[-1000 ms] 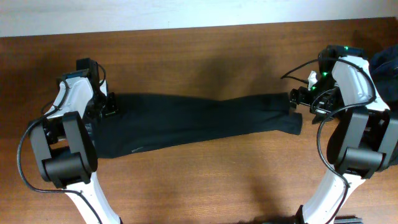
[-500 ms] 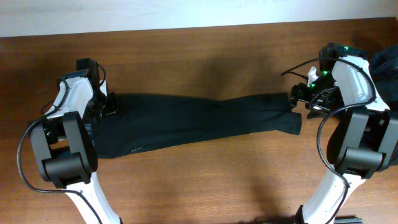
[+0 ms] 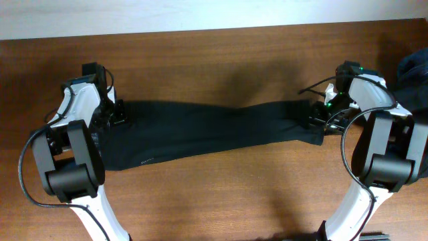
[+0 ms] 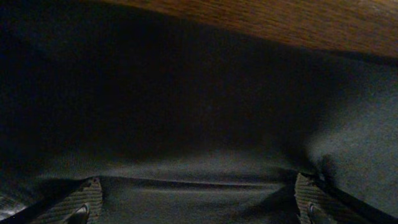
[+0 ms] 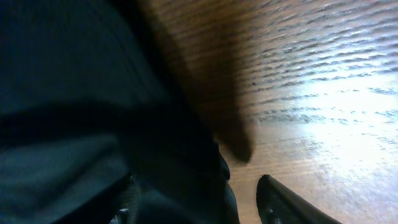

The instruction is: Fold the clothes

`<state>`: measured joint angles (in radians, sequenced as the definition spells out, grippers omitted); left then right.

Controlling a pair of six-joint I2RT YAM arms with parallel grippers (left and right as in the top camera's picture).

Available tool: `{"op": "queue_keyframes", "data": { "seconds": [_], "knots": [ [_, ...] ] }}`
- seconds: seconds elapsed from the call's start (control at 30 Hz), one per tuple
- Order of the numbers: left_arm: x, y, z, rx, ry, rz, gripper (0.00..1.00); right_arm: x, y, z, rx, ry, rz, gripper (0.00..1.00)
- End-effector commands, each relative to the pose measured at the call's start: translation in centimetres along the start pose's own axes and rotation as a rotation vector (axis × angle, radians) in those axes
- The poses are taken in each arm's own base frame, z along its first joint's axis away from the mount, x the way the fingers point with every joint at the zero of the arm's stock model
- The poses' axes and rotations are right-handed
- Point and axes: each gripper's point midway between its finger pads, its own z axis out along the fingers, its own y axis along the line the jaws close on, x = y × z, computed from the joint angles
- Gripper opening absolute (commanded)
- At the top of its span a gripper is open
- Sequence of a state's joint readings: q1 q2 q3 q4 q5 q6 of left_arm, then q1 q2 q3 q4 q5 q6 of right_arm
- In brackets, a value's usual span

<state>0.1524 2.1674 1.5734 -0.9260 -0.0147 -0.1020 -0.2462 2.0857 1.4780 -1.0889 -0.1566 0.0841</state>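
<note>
The clothes, long black pants [image 3: 207, 130], lie stretched left to right across the wooden table [image 3: 221, 60]. My left gripper [image 3: 115, 114] is low over their wide left end. In the left wrist view it [image 4: 198, 202] is open, its ribbed pads [image 4: 84, 199] far apart with flat black fabric [image 4: 199, 124] between them. My right gripper [image 3: 319, 119] sits at the narrow right end. In the right wrist view it [image 5: 199, 202] straddles a bunched fold of the fabric [image 5: 174, 168], and a strip of bare wood shows between the fold and the right finger [image 5: 280, 202].
A heap of dark blue garments [image 3: 414, 70] lies at the table's right edge, just beyond my right arm. A pale wall [image 3: 200, 13] runs along the table's back edge. Bare wood [image 3: 234, 194] lies in front of the pants.
My right gripper has moved left and down onto the pants' right end, and its jaws have narrowed around the fabric. The left arm has not moved.
</note>
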Motion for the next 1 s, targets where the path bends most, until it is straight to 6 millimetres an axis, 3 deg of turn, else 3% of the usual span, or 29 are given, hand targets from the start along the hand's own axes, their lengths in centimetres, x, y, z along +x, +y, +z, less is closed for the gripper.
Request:
{"op": "queue_keyframes", "data": {
  "seconds": [0.0, 0.03, 0.07, 0.53, 0.77, 0.97],
  "knots": [
    [1.3, 1.3, 1.7, -0.040, 0.052, -0.011, 0.99, -0.7, 0.1, -0.4, 0.007, -0.042, -0.012, 0.27],
    [1.3, 1.3, 1.7, -0.040, 0.052, -0.011, 0.99, -1.0, 0.2, -0.6, 0.006, -0.052, -0.014, 0.09],
    [1.3, 1.3, 1.7, -0.040, 0.052, -0.011, 0.99, -1.2, 0.2, -0.8, 0.006, -0.059, -0.015, 0.04],
    [1.3, 1.3, 1.7, -0.040, 0.052, -0.011, 0.99, -3.3, 1.4, -6.3, 0.003, -0.125, -0.131, 0.04],
    [1.3, 1.3, 1.7, -0.040, 0.052, -0.011, 0.99, -3.7, 2.6, -6.9, -0.060, -0.146, -0.219, 0.04],
    [1.3, 1.3, 1.7, -0.040, 0.052, -0.011, 1.00, -5.2, 3.3, -7.9, -0.072, -0.217, -0.284, 0.04]
  ]
}}
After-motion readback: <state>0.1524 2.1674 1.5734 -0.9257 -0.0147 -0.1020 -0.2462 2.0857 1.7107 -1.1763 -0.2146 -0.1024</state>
